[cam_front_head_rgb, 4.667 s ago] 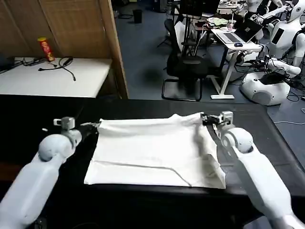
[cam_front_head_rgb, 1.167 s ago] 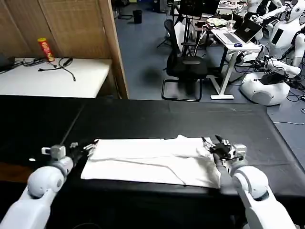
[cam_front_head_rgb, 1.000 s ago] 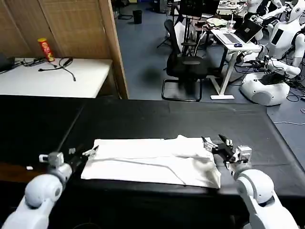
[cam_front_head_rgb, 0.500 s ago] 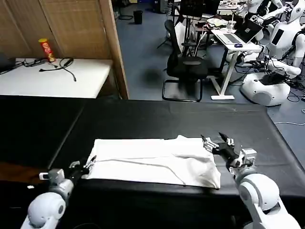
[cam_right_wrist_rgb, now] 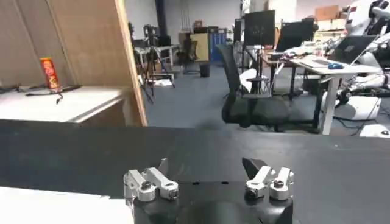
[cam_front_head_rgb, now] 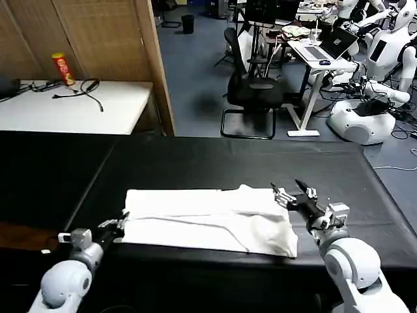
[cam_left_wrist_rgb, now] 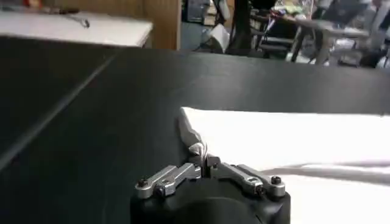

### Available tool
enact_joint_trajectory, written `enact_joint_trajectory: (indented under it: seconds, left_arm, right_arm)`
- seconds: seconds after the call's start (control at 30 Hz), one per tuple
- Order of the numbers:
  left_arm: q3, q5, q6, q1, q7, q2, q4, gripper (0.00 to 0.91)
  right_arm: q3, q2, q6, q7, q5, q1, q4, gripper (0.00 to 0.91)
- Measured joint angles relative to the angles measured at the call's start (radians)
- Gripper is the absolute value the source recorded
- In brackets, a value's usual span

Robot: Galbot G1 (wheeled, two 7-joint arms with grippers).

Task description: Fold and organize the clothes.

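The clothes are one white T-shirt (cam_front_head_rgb: 208, 218), lying as a long flat strip across the near part of the black table (cam_front_head_rgb: 215, 160). My left gripper (cam_front_head_rgb: 120, 223) sits at the strip's left end, low over the table. In the left wrist view this gripper (cam_left_wrist_rgb: 203, 159) is shut on a small fold of the T-shirt (cam_left_wrist_rgb: 292, 137) at its corner. My right gripper (cam_front_head_rgb: 292, 193) hovers over the strip's far right corner, open with nothing between its fingers. From the right wrist, that gripper (cam_right_wrist_rgb: 207, 165) faces bare table, with the T-shirt (cam_right_wrist_rgb: 49, 207) off to one side.
A white side table (cam_front_head_rgb: 78, 107) with a red can (cam_front_head_rgb: 60, 67) and cables stands at the back left beside a wooden partition (cam_front_head_rgb: 104, 39). An office chair (cam_front_head_rgb: 260, 91), desks and other robots stand beyond the table's far edge.
The shirt's far edge has been drawn toward me, narrowing it to a strip. The right gripper has opened and let go. The left arm has slid back toward the near edge.
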Motion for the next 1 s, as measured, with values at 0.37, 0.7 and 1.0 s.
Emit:
enact_joint_trajectory:
  seconds: [0.37, 0.7, 1.0]
  left_arm:
    - [-0.095, 0.175, -0.047, 0.039, -0.018, 0.190, 0.021, 0.000]
    - [0.023, 0.025, 0.076, 0.026, -0.106, 0.081, -0.188, 0.000]
    - [0.253, -0.175, 0.126, -0.018, -0.184, -0.050, -0.300, 0.000]
  right_arm:
    - [-0.008, 0.024, 0.000, 0.003, -0.021, -0.013, 0.002, 0.878]
    - [0.012, 0.039, 0.008, 0.001, -0.060, -0.052, 0.007, 0.878]
    - [0.047, 0.044, 0.009, 0.001, -0.068, -0.079, 0.013, 0.878]
